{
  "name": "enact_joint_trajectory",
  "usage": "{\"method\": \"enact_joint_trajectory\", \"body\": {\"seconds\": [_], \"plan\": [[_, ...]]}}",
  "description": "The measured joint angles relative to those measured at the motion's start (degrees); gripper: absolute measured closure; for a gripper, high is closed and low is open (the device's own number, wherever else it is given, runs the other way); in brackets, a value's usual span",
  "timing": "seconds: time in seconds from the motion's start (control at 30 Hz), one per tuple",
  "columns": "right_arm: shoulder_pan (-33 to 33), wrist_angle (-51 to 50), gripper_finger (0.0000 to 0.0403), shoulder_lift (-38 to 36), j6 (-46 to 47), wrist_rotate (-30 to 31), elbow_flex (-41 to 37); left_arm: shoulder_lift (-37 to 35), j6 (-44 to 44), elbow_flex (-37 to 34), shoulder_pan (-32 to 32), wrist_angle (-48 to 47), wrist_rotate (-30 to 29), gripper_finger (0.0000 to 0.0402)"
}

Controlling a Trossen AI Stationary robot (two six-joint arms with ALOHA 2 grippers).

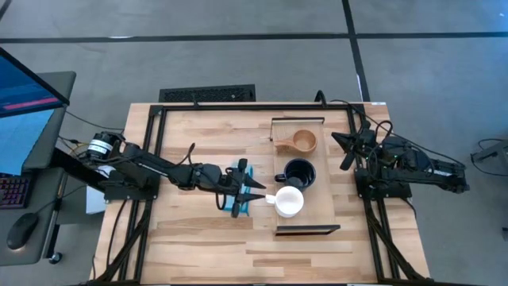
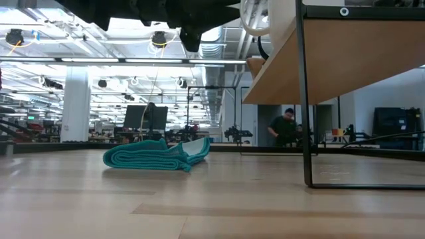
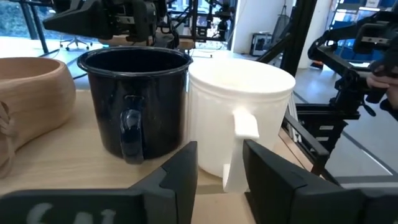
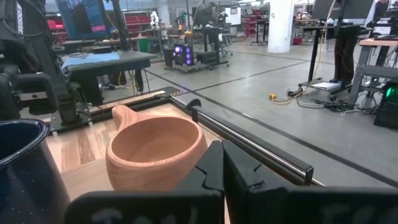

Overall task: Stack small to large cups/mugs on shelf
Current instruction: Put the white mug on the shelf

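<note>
Straddling white mug (image 3: pixel 239 115) handle, left hand (image 3: pixel 221 163)

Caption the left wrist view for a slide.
Left gripper straddles the white mug handle, beside the navy mug on the shelf.

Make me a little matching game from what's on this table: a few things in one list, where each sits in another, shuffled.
Things:
1. wooden cup
2. navy mug
3. white mug
4. folded cloth

Places:
A. middle of the shelf
B. on the tabletop, off the shelf
C. shelf end farthest from the white mug
D. by the left gripper, handle between its fingers

Pairs: 1-C, 2-A, 3-D, 4-B
</note>
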Motion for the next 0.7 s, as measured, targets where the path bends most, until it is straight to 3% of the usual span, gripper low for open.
{"method": "enact_joint_trajectory", "body": {"seconds": [0.3,0.7], "plan": [[0.0,0.0,0.0385,0.0,-0.09,0.0,0.0,0.0,1.81,0.0,-1.45,0.0,-0.13,0.0322],[0.0,-0.02,0.0386,0.0,-0.46,0.0,0.0,-0.02,-0.1,-0.05,-1.59,-1.27,-4.28,0.0327]]}}
